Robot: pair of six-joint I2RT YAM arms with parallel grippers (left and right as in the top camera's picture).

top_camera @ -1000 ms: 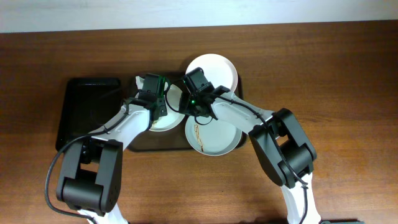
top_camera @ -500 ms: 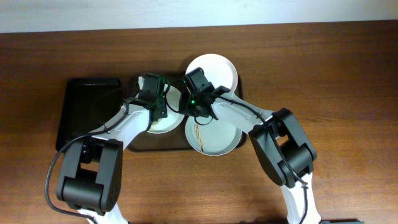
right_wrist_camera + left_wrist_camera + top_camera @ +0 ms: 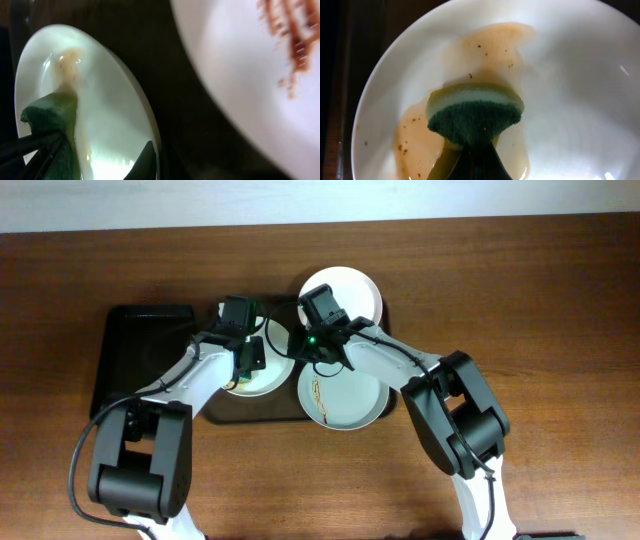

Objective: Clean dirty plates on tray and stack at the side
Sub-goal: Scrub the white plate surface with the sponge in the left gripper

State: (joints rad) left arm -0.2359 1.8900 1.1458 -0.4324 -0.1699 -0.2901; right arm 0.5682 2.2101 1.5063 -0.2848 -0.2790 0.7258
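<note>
Overhead, nearest me: streaked plate (image 3: 350,405) sits at 5 o'clock on the brown tray (image 3: 260,414), with brown streaks down its left side. The right wrist view catches those streaks at its upper right, blurred.

Next out is the smeared plate (image 3: 560,90), at 9 o'clock on the same tray, with both arms meeting over it. In the left wrist view a wet tan smear with dark specks runs from 12 round to 7 o'clock on this plate. The right half reads white.

Left pincer (image 3: 470,152) is clamped on a sponge (image 3: 475,112), which has a green scrub face with a pale layer behind it. The sponge sits on the smear near the plate's middle.

Right pincer (image 3: 306,354) is at the 3 o'clock rim of the smeared plate. The right wrist view shows one dark finger (image 3: 146,159) just inside the rim. The other finger is faint against the dark tray, but the pincer is clamped. The sponge shows at 8 o'clock in that view.

Farthest is the far plate (image 3: 350,290), at 1 o'clock. It is plain white and reaches past the tray's back rim over the tabletop (image 3: 560,330). Black tray (image 3: 140,365) lies just beside the brown tray at 9 o'clock.
</note>
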